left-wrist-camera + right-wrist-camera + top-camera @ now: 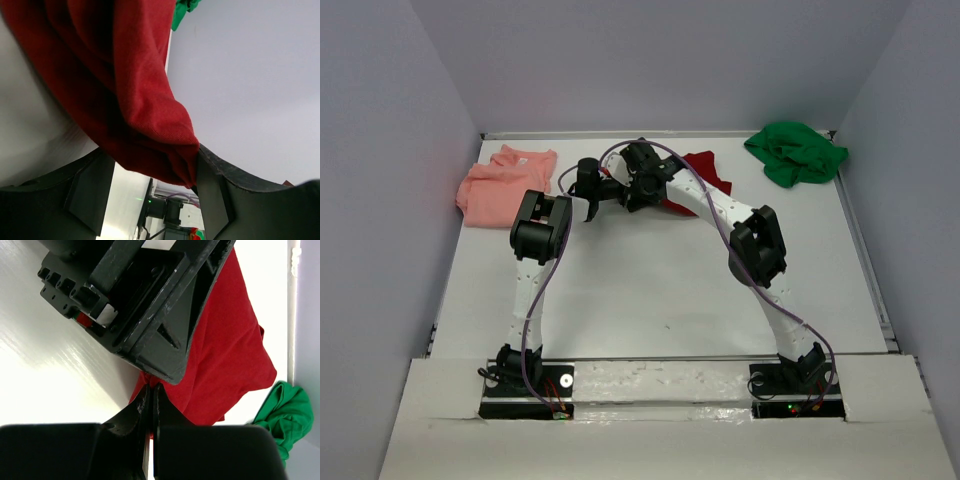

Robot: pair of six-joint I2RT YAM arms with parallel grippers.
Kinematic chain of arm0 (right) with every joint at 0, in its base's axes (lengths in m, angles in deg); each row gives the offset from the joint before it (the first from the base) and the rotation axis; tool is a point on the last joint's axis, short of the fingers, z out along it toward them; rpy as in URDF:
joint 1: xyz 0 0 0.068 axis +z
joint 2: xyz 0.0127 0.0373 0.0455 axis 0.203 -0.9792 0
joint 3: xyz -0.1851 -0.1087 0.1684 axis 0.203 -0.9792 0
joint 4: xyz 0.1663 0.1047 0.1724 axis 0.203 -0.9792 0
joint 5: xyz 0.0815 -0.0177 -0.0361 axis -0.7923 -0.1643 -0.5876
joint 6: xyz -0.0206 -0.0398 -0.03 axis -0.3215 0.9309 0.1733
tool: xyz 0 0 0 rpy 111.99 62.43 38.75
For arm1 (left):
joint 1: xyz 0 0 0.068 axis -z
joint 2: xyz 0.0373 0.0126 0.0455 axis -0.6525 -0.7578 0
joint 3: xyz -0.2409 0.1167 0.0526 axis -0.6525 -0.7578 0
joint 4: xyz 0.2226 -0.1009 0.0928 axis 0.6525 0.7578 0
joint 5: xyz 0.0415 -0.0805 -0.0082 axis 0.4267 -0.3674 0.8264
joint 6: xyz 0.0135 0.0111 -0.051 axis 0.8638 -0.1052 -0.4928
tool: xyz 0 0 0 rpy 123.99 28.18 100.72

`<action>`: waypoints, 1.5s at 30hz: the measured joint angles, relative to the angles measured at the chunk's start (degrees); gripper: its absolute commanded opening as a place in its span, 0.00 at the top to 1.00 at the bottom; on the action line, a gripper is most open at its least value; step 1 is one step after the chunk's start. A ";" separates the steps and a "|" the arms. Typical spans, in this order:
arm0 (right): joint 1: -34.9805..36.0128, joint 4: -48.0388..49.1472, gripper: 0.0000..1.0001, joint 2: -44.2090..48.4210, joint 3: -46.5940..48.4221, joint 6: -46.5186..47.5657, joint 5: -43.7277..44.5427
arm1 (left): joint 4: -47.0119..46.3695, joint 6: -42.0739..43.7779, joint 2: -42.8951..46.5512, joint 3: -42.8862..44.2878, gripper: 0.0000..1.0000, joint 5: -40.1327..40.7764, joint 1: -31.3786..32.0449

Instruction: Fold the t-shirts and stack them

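Dark red shirt (pixel 130 90) is at far centre of the table (pixel 650 290), mostly hidden by both arms, w/ the rest trailing off to the right of the claws. R claw (pixel 150 395) is pressed together and looks to be pinching an edge of the red cloth, tho the bite itself is tiny. L claw (pixel 152 177) is spread wide, w/ a bunched red fold hanging btw its jaws and brushing one finger. Key relation: cloth already sits inside the L jaws, so closing there is prob the next move. Pink shirt (pixel 505 188) lies far left, green shirt (pixel 795 152) crumpled far right, both well apart from the claws.
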 measured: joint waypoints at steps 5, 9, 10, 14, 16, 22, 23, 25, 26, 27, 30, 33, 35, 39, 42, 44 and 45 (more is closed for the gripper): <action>0.00 -0.15 1.00 0.00 0.00 0.00 0.02 | -0.31 -0.15 -0.28 0.00 0.29 -0.02 0.04; 0.00 -0.20 1.00 0.00 0.00 0.02 0.00 | -0.24 0.15 -0.28 0.00 0.29 0.02 -0.02; 0.00 -0.20 1.00 0.00 0.00 0.02 0.00 | -0.24 0.24 -0.28 0.00 0.29 0.00 -0.02; 0.00 -0.22 1.00 0.00 0.00 0.02 0.00 | 0.00 0.55 -0.39 0.24 0.29 0.02 -0.04; 0.02 -0.22 1.00 0.00 0.00 0.02 0.00 | 0.31 0.90 -0.57 0.74 0.29 0.07 -0.04; 0.33 -0.48 1.00 0.00 0.00 0.02 0.00 | 1.95 2.67 -1.66 2.47 0.35 0.28 -0.04; 0.37 -0.57 1.00 0.00 0.00 0.02 0.00 | 2.08 2.86 -1.79 2.54 0.35 0.26 -0.04; 0.39 -0.61 1.00 0.00 -0.02 0.02 0.00 | 2.64 3.32 -2.12 3.10 0.35 0.24 -0.07; 0.37 -0.61 1.00 0.00 -0.09 0.02 0.00 | 3.04 3.76 -2.34 3.54 0.35 0.24 -0.07; 0.37 -0.66 1.00 0.00 -0.13 0.02 0.00 | 3.67 4.28 -2.45 4.09 0.35 0.28 -0.09; 0.39 -0.72 1.00 0.13 -0.52 0.02 0.00 | 5.33 5.62 -2.62 5.27 0.35 0.50 -0.17; 0.39 -0.81 1.00 0.26 -0.74 0.02 0.00 | 6.47 6.75 -2.99 6.27 0.35 0.90 -0.28; 0.46 -0.81 1.00 0.33 -0.76 0.02 0.00 | 7.19 7.37 -3.23 6.60 0.36 1.09 -0.42; 0.72 -0.85 1.00 0.39 -0.76 0.00 0.00 | 9.07 8.76 -3.28 6.69 0.62 1.46 -0.79; 0.85 -0.87 1.00 0.39 -0.81 0.00 -0.07 | 9.68 9.22 -3.32 6.93 0.85 1.51 -0.94; 0.87 -0.87 1.00 0.39 -0.81 0.00 -0.20 | 9.92 9.57 -3.41 7.37 0.91 1.31 -1.11; 0.87 -0.90 1.00 0.42 -0.81 0.00 -0.22 | 10.10 9.64 -3.45 7.61 0.91 1.27 -1.11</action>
